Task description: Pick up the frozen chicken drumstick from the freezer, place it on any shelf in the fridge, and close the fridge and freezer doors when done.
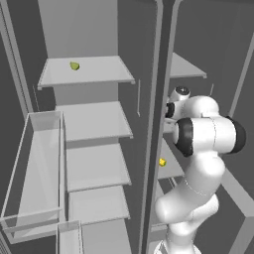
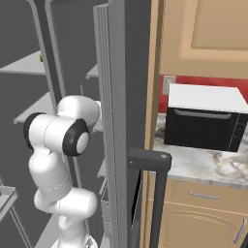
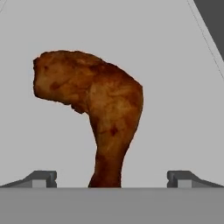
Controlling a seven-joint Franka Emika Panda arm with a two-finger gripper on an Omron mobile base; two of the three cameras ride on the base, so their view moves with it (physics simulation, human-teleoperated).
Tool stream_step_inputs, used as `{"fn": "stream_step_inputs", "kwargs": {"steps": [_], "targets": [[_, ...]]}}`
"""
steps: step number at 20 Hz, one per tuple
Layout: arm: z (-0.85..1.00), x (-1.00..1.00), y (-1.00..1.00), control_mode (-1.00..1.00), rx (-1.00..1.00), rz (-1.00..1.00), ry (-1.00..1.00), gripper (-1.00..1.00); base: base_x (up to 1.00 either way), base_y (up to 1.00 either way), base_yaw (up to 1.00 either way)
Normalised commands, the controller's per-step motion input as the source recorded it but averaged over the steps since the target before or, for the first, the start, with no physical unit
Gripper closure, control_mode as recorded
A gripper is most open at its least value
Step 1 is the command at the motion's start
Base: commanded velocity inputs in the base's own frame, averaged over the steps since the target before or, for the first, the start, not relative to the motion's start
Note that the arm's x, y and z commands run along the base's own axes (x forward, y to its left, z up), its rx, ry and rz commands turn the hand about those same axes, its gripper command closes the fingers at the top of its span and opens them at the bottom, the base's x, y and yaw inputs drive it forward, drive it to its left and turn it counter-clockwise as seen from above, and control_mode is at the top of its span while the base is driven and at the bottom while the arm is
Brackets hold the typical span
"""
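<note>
While the gripper (image 3: 112, 179) hangs spread over the frozen chicken drumstick (image 3: 94, 111) lying on a pale freezer shelf (image 3: 175, 65), its narrow end sits between the fingertips (image 3: 41, 178); an off-centre close could squirt it away.

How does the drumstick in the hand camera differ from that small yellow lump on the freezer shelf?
The chicken drumstick is reddish-brown; the yellow lump is bright yellow. The drumstick is elongated and bent, thick at one end; the lump is small and roundish. The drumstick lies between the open jaws of the gripper; the lump sits apart. Both rest on pale shelves.
</note>
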Motion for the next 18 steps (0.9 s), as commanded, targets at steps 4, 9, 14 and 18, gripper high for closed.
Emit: {"fn": "stream_step_inputs", "kwargs": {"steps": [4,9,14,18], "targets": [[-0.28,0.55,0.0,-1.0,0.0,0.0,0.02,-1.0,0.0,0.0,0.0],[-0.55,0.21,0.0,-1.0,0.0,0.0,0.04,1.0,0.0,0.0,0.0],[-0.32,0.0,0.0,-1.0,0.0,0.0,0.0,1.0,0.0,0.0,0.0],[-0.05,-0.43,0.0,-1.0,0.0,0.0,0.0,1.0,0.0,0.0,0.0]]}}
